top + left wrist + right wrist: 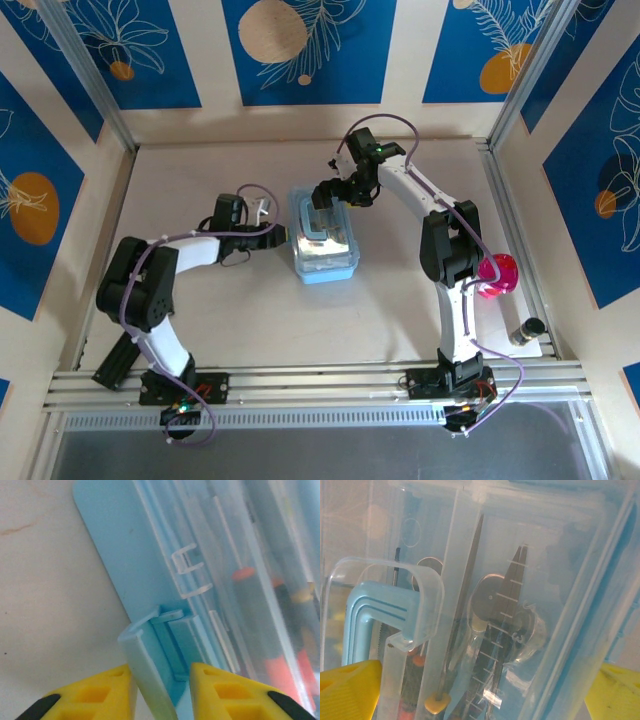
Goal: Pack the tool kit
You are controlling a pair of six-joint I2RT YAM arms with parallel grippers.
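The tool kit (325, 245), a translucent light-blue case, lies lid-down-shut in the middle of the table. My left gripper (283, 232) is at its left side. In the left wrist view the yellow fingers (107, 692) flank the case's swung-out blue latch (145, 665): the left one is against it, and a gap shows by the right one. My right gripper (335, 195) hovers over the case's far end, its jaws wide open (482, 690) across the lid. Through the lid I see the blue handle (370, 610), pliers (505, 610) and a screwdriver (437, 702).
A pink round object (497, 274) sits by the right arm, near the table's right edge. A dark cylinder (527, 330) lies at the front right. Blue-patterned walls enclose the table on three sides.
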